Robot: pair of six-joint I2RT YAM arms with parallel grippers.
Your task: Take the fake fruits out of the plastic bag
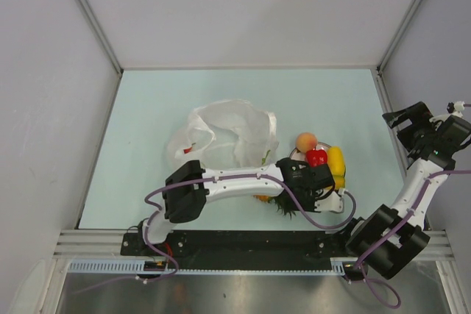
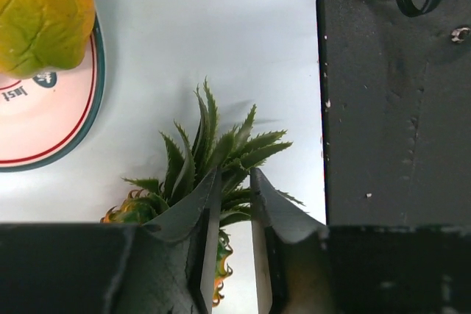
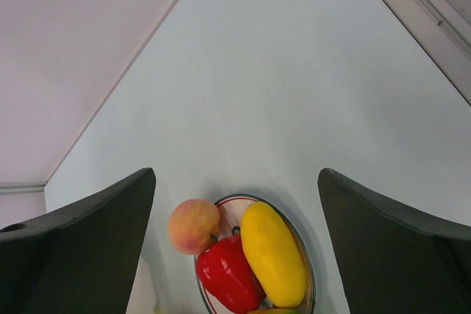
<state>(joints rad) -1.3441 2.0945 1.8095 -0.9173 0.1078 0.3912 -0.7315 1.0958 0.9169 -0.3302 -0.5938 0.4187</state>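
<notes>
One pineapple (image 2: 210, 145) lies just beneath left tool (image 2: 235, 173).

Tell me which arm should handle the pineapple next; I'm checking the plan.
Left. The left gripper pinches the pineapple crown beside the plate; the right gripper hangs open, far off by the table's right edge.

Plate (image 2: 51, 119), left wrist view: small dark lettering near rim, upside down, reads roughly "just" (cut by frame's left edge), just below mango (image 2: 37, 12); dark green emblem beside it, illegible.
</notes>
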